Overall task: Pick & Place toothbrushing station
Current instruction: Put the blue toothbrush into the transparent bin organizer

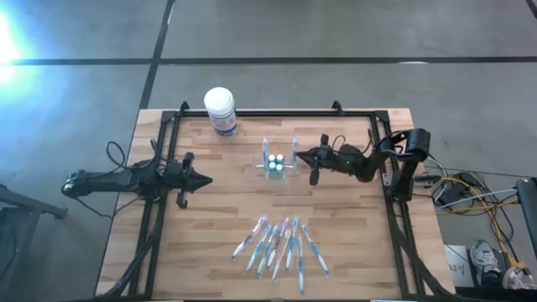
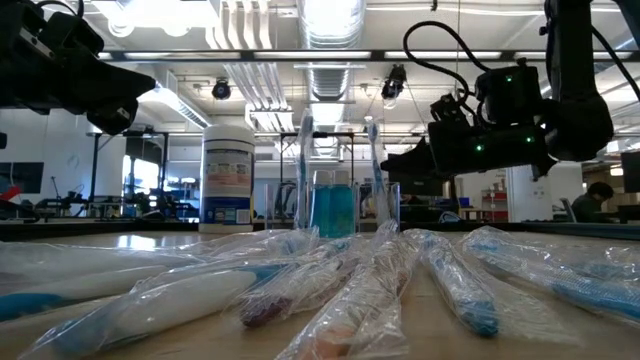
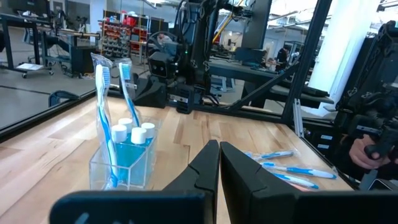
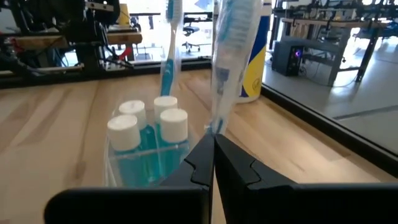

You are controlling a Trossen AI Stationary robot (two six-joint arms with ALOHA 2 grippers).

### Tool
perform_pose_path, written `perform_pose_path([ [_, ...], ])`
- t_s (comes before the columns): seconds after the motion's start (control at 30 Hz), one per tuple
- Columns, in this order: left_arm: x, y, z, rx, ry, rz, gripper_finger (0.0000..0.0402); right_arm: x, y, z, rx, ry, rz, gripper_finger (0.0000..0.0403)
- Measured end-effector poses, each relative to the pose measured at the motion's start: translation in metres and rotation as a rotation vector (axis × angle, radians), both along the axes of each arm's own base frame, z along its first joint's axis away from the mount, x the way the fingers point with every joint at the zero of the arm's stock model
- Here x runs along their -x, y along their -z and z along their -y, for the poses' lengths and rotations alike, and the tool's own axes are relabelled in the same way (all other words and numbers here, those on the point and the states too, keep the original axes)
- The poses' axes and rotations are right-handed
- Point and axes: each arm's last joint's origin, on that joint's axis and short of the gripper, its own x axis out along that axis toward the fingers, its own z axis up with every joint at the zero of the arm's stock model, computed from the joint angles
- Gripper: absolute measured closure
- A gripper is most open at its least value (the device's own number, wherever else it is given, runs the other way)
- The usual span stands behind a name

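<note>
At frame center, right gripper (image 1: pixel 301 154) sits beside the toothbrushing station (image 1: pixel 277 166), jaws closed empty; left gripper (image 1: pixel 206 179) jaws closed.

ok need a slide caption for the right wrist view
Right hand, shut on a wrapped toothbrush, at the clear toothbrushing station holding four white-capped bottles.

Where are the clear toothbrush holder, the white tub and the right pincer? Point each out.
clear toothbrush holder (image 1: pixel 277 170): high view, its see-through rim.
white tub (image 1: pixel 220 102): high view, its lid.
right pincer (image 1: pixel 299 155): high view, the shut fingertips beside the holder.
</note>
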Motion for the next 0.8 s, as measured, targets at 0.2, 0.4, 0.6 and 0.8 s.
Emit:
perform_pose_path([
  [0.2, 0.000, 0.000, 0.000, 0.001, 0.000, 0.000, 0.0383, 0.007, 0.003, -0.002, -0.001, 0.021, -0.021, 0.0395],
  [0.4, 0.000, 0.000, 0.000, 0.001, -0.002, 0.000, 0.0383, 0.015, 0.000, -0.004, 0.019, 0.033, -0.025, 0.0394],
  [0.6, 0.000, 0.000, 0.000, 0.001, -0.002, 0.001, 0.0383, 0.025, -0.007, -0.007, 0.032, 0.047, -0.001, 0.0394],
  [0.8, 0.000, 0.000, 0.000, 0.001, -0.003, 0.004, 0.0383, 0.025, -0.010, -0.007, 0.022, 0.043, -0.026, 0.0394],
])
